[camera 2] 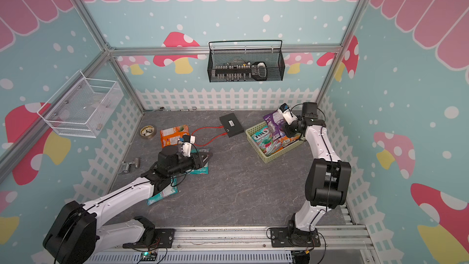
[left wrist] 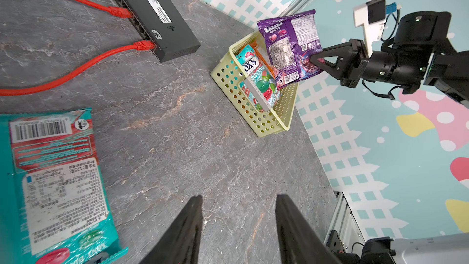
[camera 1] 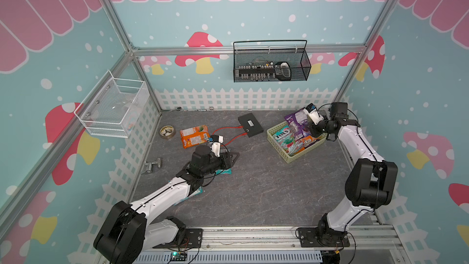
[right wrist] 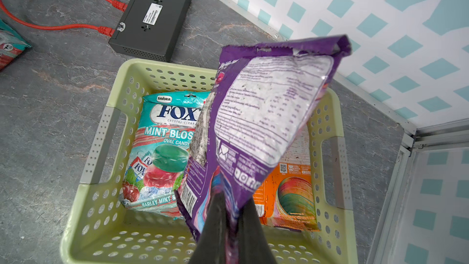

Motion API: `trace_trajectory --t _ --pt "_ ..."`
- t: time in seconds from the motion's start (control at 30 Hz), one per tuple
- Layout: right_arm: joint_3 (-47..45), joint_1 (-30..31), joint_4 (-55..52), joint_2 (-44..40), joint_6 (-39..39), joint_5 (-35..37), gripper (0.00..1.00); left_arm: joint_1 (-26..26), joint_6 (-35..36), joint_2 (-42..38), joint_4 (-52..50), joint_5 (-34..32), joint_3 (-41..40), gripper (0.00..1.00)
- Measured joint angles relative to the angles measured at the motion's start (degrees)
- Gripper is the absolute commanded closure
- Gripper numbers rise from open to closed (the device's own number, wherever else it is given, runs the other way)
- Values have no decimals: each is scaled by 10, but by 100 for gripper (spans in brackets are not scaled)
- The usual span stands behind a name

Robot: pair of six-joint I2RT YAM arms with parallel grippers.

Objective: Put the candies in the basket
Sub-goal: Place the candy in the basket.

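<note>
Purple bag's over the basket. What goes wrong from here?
1. The right claw pinches the glossy purple candy bag by one corner, high up near the rim of the pale yellow-green perforated plastic basket. Released here, it may flop outside.
2. The open left claw sits beside the flat teal candy bag. It may slide off the film.
</note>
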Motion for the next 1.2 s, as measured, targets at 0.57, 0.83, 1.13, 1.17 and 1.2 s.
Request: trace_trajectory --t 0.57,0.83,1.13,1.17,1.2 --pt "-65 -29 85 17 -1 -16 100 -12 4 16 -1 -9 4 50" --pt "-46 -39 109 78 -46 31 93 -13 12 24 -17 -15 30 51" --pt "29 -38 115 161 -89 126 85 -13 15 51 -25 -16 56 50" --pt "32 -38 117 165 -90 130 81 -13 15 51 -26 -16 56 50" --pt "35 -38 119 169 -93 136 78 -14 15 51 -26 -17 56 50"
